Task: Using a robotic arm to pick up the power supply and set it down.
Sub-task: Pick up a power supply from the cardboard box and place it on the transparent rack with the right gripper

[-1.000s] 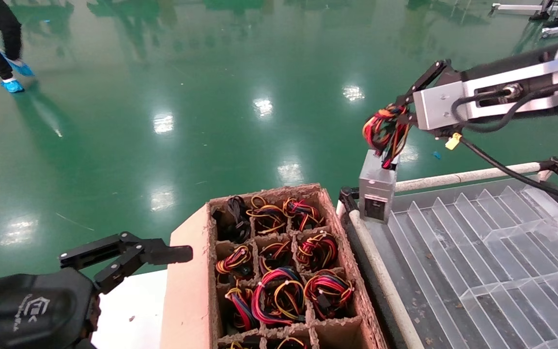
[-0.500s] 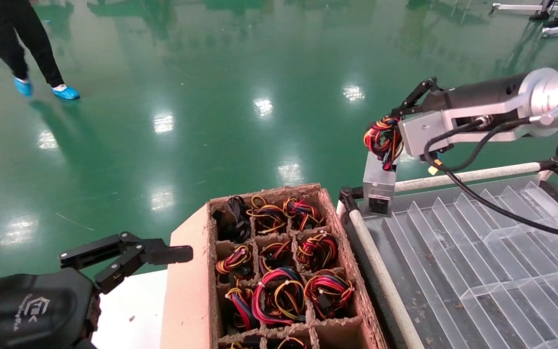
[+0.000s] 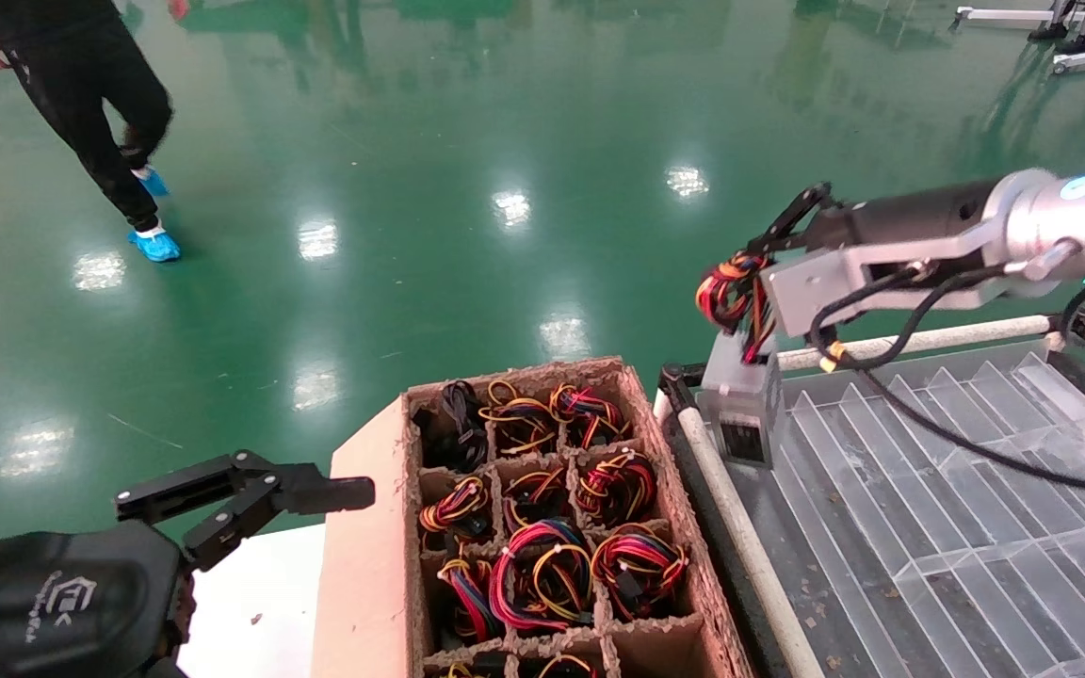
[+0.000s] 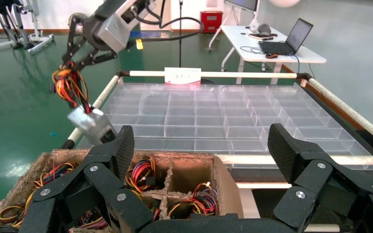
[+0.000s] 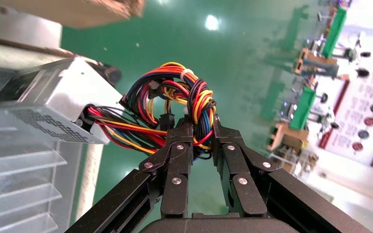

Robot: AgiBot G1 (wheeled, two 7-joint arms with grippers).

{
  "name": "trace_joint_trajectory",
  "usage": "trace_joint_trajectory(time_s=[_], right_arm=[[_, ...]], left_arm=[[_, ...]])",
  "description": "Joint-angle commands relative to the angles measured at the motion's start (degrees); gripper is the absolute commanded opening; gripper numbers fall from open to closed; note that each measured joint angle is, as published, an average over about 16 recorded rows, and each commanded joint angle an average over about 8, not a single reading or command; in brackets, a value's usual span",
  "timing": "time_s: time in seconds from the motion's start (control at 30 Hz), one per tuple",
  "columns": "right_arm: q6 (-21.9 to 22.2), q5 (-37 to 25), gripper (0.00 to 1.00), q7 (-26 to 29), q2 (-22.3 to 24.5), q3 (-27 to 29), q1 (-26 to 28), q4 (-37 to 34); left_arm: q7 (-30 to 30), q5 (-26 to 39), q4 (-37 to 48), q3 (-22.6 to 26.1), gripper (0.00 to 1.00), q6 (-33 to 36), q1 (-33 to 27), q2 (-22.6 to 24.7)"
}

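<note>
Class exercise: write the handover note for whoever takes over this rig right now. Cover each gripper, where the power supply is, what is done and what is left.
Right gripper: shut on the wire bundle; the power supply hangs from it, tilted, over the far-left corner of the clear divided tray.
Left gripper: open, idle beside the cardboard crate.
Done: supply picked up.
Left: lower it, release it.

Bright overhead lamps throw glare spots on the glossy green floor (image 3: pixel 505 207); close fingers (image 4: pixel 121 150) look soft.
</note>
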Motion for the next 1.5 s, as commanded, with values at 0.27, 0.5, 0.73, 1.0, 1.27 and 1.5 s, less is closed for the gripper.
trace_joint_trajectory(time_s=[0.27,0.5,0.73,1.0,1.27,1.5], right_arm=[[-0.26,0.91,0.00,-0.37,-0.48,-0.23,-1.43,0.07],[1.26,1.25,0.00,-1.17,-1.35,-0.16,-2.56,-2.03],[3.15,2.00,0.00,-4.20,-2.44,0.05,-3.27,-6.50],[4.84,3.61,0.00,-9.33,-3.22,0.71,-3.34,-13.17],[5.71,5.45,0.31,-13.79,-3.33,1.69,-2.88,-18.19],[6.44,6.59,1.00,-15.66,-3.36,2.37,-2.95,-20.43]], left_arm=[[0.01,-0.01,0.00,0.02,1.00,-0.01,-0.01,-0.01],[0.02,-0.03,0.00,0.04,1.00,-0.02,-0.01,-0.02],[0.03,-0.04,0.00,0.06,1.00,-0.02,-0.01,-0.02],[0.04,-0.05,0.00,0.07,1.00,-0.03,-0.02,-0.03],[0.05,-0.06,0.00,0.09,1.00,-0.04,-0.02,-0.04],[0.05,-0.07,0.01,0.10,1.00,-0.05,-0.01,-0.05]])
